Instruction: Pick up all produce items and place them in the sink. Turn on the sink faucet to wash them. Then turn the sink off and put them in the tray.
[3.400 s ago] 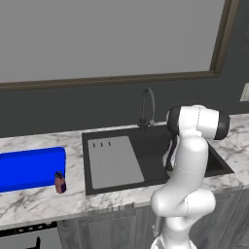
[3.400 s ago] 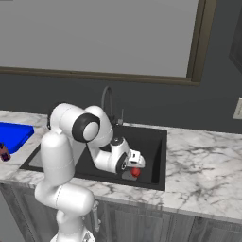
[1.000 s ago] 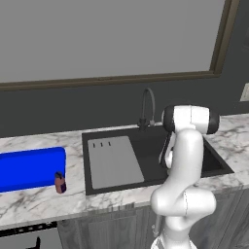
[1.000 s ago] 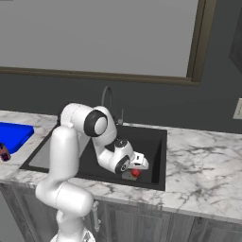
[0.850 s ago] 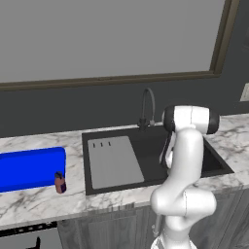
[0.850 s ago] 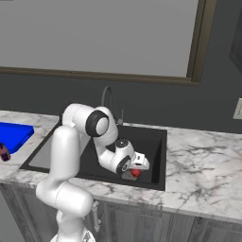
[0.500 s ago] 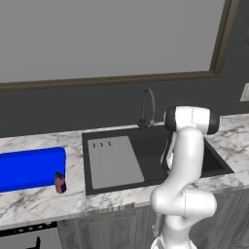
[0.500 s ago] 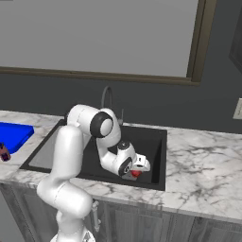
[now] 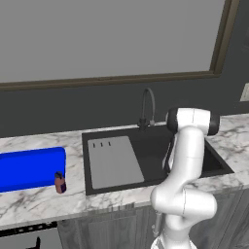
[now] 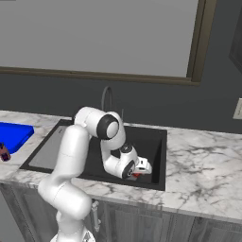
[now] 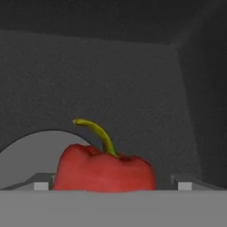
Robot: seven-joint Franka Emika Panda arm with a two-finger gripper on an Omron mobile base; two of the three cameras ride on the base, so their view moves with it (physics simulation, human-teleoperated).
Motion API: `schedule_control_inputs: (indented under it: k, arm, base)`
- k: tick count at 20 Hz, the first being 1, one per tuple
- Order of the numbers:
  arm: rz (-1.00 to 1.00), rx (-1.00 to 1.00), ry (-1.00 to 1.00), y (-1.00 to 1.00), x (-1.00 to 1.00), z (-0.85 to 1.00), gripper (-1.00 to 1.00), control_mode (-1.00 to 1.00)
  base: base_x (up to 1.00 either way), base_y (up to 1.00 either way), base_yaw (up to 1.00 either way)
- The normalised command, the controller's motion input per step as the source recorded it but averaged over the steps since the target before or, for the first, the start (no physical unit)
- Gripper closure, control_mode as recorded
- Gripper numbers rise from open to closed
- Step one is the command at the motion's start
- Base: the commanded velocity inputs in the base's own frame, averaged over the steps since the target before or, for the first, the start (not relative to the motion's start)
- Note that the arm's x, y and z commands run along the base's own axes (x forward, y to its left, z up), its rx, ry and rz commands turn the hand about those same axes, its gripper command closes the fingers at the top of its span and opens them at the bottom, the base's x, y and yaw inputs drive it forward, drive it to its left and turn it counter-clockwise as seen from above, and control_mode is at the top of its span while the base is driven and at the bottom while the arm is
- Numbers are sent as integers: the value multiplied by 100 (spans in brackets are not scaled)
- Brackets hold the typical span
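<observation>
**Red pepper down in the sink, claw wide open around it**

We've got the arm reaching down into the black sink [image 10: 156, 142], with the gripper [image 10: 140, 171] low near the basin's front right corner. Its jaws are spread about as wide as they go, one on either side of the red pepper [image 11: 104, 170], not clamped on it. The pepper sits on the sink floor, green stem pointing sideways. The faucet [image 9: 147, 106] stands behind, and the blue tray [image 9: 29, 168] lies on the counter left of the sink.
</observation>
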Motion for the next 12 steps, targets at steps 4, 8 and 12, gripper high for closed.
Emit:
schedule_control_inputs:
  k: [4,8,12]
  arm:
    - [0,0,0,0,1,-5,100,-100]
    - [0,0,0,0,0,0,100,-100]
    - [0,0,-8,0,-23,35,100,-100]
  base:
    - [0,0,0]
    - [0,0,0]
    - [0,0,0]
